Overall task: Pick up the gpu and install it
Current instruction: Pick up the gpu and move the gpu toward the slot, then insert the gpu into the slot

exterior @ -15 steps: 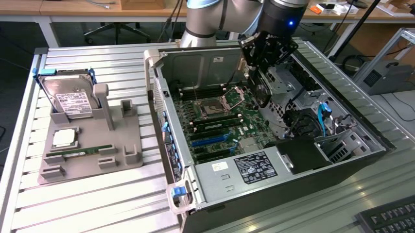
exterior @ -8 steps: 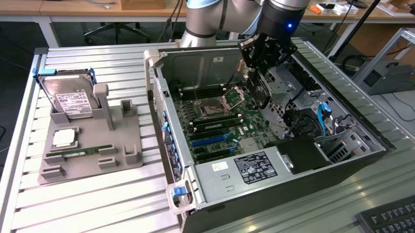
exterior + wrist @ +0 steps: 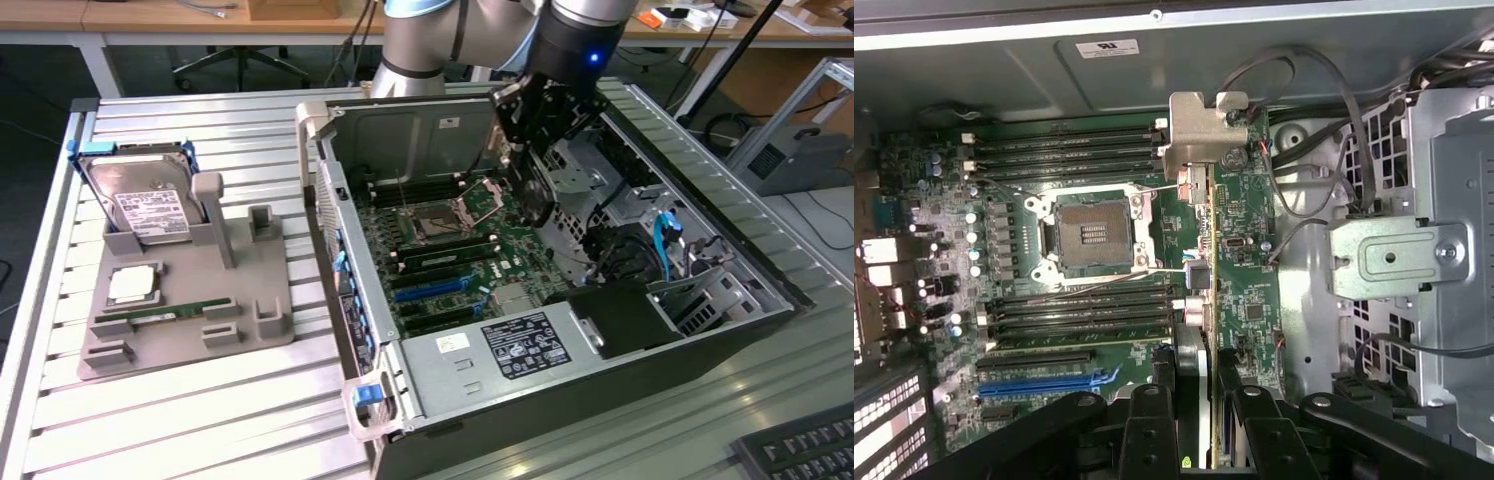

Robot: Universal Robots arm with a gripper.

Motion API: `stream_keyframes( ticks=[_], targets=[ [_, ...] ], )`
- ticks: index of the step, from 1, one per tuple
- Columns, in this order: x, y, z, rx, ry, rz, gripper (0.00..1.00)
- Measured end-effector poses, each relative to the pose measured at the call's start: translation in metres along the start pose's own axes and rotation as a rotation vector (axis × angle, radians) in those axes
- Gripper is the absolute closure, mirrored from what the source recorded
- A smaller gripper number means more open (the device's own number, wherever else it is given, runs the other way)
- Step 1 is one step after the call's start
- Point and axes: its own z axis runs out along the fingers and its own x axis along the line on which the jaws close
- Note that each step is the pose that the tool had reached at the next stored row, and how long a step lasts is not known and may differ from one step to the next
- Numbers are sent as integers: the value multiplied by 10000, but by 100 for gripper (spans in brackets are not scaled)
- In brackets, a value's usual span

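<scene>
A ribbed metal table [image 3: 174, 420] in a workshop carried an open black computer tower [image 3: 747, 270]. In the exterior view, the black gripper [image 3: 534, 150] hung over the tower's far side, clamped on the thin green-and-black gpu [image 3: 538, 195] above the green motherboard [image 3: 441, 260]. In the wrist view, the gpu [image 3: 1199, 300] ran edge-on, with its silver bracket [image 3: 1199, 135] leading. Installing seemed in hand, and seating would call for the card's edge squared over a slot.

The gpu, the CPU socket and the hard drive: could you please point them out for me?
gpu [image 3: 1199, 135], wrist view, on its silver end bracket.
CPU socket [image 3: 1092, 232], wrist view, on its bare pin field.
hard drive [image 3: 144, 205], exterior view, on its white label.
</scene>
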Motion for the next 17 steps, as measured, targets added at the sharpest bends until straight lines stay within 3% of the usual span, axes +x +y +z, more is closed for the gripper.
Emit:
stream_keyframes(
  ticks=[17],
  targets=[
    [1,-1,55,0,0,0,73]
  ],
)
